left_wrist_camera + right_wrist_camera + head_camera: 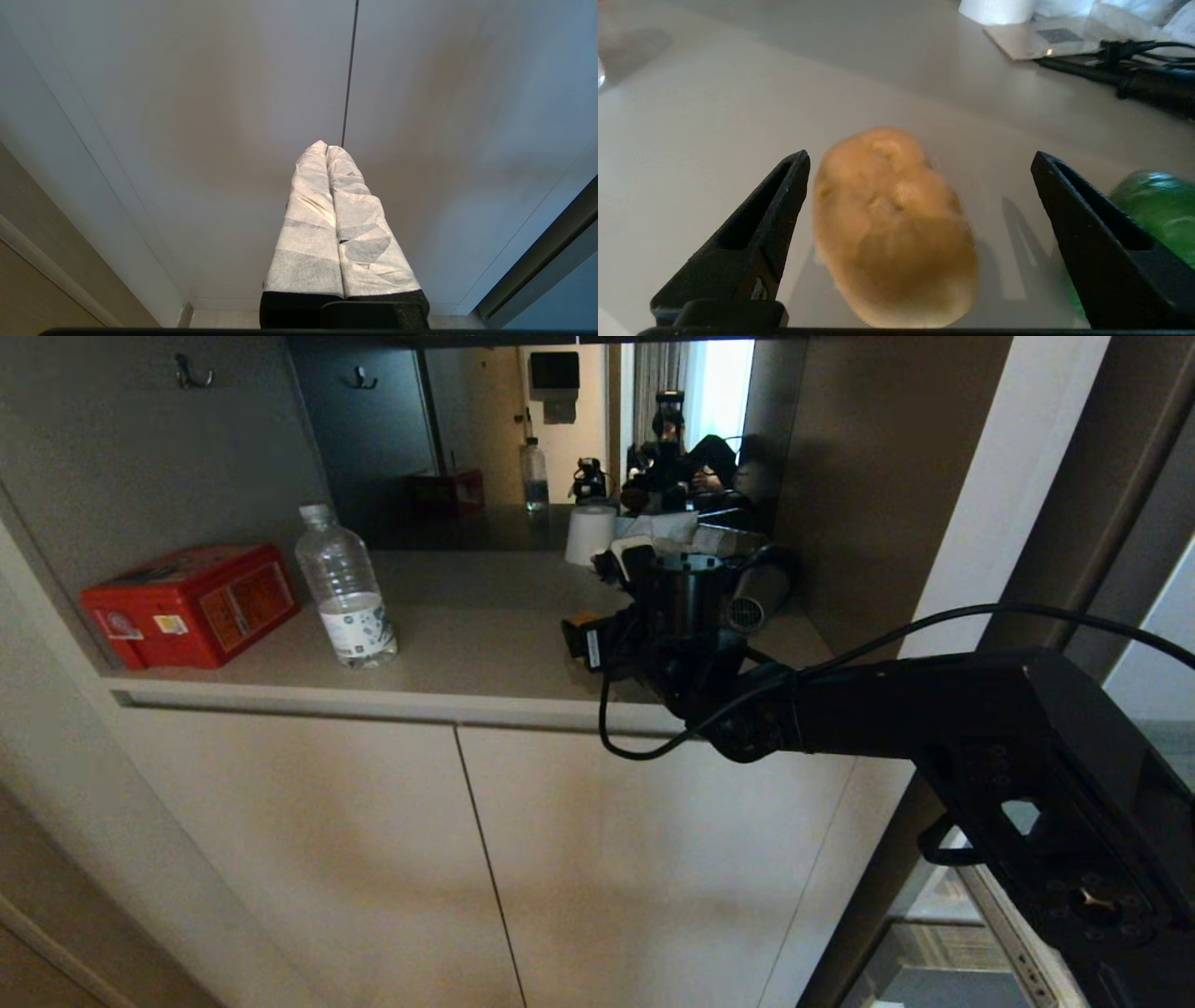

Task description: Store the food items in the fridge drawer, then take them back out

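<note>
Jaws of the right gripper (920, 186) stand wide apart, released, with the potato (892, 228) lying between them on the pale desk (714, 116); one black finger (752, 238) sits just beside the potato's flank, the other stands clear of it. Whether that near finger touches the skin cannot be told. Past the far finger lies the green bell pepper (1157, 210), also on the desk, partly hidden by it. Neither food item is gripped.

From the head view the right arm (934, 728) reaches in from the right and its wrist covers both food items. Left of it on the same surface stands a clear water bottle (345, 588), upright, and further left a red tin box (191, 607). Beyond the gripper sit a white roll (590, 534) and a dark corded appliance (1153, 84). A mirror (523, 429) backs the niche.

The left gripper (327, 149) hangs low before the pale cabinet doors (210, 116), its wrapped fingers (308, 224) pressed together with nothing between them.
</note>
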You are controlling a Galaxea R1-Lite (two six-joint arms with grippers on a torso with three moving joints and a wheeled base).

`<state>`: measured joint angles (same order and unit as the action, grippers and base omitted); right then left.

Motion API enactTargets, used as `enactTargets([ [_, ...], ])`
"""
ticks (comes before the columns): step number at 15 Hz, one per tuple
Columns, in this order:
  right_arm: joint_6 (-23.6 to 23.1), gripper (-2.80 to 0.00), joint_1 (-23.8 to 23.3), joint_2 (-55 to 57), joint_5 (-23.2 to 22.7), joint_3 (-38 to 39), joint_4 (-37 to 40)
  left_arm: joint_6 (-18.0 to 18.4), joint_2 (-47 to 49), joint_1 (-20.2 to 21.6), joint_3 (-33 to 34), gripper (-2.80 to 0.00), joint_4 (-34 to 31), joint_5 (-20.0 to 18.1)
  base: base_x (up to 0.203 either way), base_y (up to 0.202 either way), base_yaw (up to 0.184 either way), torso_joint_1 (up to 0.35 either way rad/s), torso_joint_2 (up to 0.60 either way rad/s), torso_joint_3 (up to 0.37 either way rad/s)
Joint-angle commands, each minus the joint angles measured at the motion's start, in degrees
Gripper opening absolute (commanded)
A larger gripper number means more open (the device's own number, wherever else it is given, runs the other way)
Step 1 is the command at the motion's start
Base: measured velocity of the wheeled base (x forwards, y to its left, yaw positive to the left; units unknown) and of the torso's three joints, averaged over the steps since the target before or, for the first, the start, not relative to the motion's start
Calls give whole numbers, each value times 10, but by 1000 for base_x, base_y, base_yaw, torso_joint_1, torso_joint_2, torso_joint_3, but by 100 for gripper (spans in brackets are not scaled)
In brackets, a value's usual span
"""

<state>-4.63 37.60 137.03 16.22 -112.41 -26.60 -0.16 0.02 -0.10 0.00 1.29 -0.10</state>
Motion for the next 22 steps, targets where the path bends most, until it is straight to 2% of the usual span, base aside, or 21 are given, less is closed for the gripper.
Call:
enactTargets([
  [1,0,0,0,7,2,0,-1,0,0,0,6,-280,0,0,0,0,0,0,0,0],
  [12,0,0,-4,20,5,1,-1,0,0,0,6,-280,0,0,0,0,0,0,0,0],
  [13,-1,-280,-5,20,5,1,-1,0,0,0,6,-280,0,0,0,0,0,0,0,0],
  [22,-3,-280,-3,-6,7,8,5,0,0,0,6,-280,0,0,0,0,0,0,0,0],
])
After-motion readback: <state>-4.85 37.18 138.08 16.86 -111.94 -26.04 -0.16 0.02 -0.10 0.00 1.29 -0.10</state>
